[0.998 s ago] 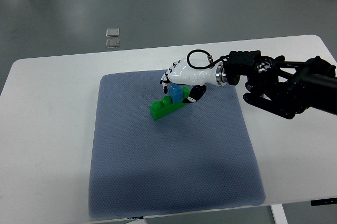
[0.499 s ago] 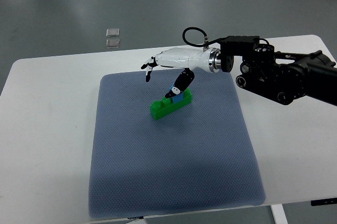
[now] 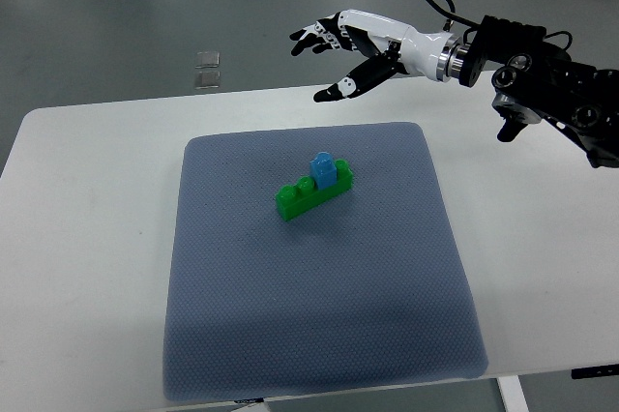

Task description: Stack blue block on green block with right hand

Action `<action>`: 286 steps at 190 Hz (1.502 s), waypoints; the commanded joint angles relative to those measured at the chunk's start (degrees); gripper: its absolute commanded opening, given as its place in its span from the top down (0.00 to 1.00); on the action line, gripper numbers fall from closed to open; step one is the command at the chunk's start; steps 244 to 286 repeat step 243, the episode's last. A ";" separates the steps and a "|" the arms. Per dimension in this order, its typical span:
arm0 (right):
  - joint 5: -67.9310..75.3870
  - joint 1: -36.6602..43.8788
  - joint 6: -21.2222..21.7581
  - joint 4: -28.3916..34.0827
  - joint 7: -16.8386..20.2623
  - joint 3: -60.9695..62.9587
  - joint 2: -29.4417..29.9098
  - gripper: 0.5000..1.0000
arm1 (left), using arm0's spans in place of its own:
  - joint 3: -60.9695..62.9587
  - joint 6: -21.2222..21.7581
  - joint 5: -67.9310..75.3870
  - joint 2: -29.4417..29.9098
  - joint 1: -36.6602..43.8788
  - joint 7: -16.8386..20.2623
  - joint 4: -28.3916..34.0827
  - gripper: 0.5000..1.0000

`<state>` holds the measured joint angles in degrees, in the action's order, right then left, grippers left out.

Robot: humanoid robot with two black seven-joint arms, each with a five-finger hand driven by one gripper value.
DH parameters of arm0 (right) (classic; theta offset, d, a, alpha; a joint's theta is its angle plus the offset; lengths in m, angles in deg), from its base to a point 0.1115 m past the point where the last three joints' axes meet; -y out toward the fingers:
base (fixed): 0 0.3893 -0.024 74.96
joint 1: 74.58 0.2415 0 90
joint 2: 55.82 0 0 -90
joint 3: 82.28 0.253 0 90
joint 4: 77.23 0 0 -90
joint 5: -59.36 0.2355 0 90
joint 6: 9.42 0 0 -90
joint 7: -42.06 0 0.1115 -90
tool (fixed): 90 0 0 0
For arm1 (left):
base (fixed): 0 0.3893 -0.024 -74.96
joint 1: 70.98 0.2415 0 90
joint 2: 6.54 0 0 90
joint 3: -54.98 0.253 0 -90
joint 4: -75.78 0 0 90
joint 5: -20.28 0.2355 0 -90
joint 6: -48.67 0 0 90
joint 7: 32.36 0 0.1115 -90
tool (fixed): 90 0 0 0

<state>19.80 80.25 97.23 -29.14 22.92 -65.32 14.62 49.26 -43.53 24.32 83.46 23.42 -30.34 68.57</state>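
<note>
A small blue block (image 3: 322,169) sits on top of a long green block (image 3: 309,194) near the middle of a blue-grey mat (image 3: 319,325). My right hand (image 3: 334,49) is raised well above and behind the blocks, over the table's far edge. Its fingers are spread and it holds nothing. The right arm (image 3: 542,93) comes in from the right edge. The left arm is out of view.
The mat lies on a white table (image 3: 87,267). Two small clear squares (image 3: 206,68) lie on the grey floor beyond the table's far edge.
My right hand let go of the blue block, opened, and rose up and back away from the blocks. The blue block stays on the green block.
</note>
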 commanded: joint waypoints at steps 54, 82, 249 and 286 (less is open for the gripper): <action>33.76 -8.67 -1.79 -5.03 10.26 -0.18 0.05 0.19 | 0.00 0.00 0.00 0.00 0.00 0.01 0.00 0.00; 48.52 -9.64 -2.15 -5.03 14.04 -0.26 0.05 0.19 | 0.00 0.00 0.00 0.00 0.00 0.01 0.00 0.00; 53.71 -11.57 -3.55 -4.94 13.60 -0.44 0.75 0.17 | 0.00 0.00 0.00 0.00 0.00 0.01 0.00 0.00; 53.71 -11.57 -3.55 -4.94 13.60 -0.44 0.75 0.17 | 0.00 0.00 0.00 0.00 0.00 0.01 0.00 0.00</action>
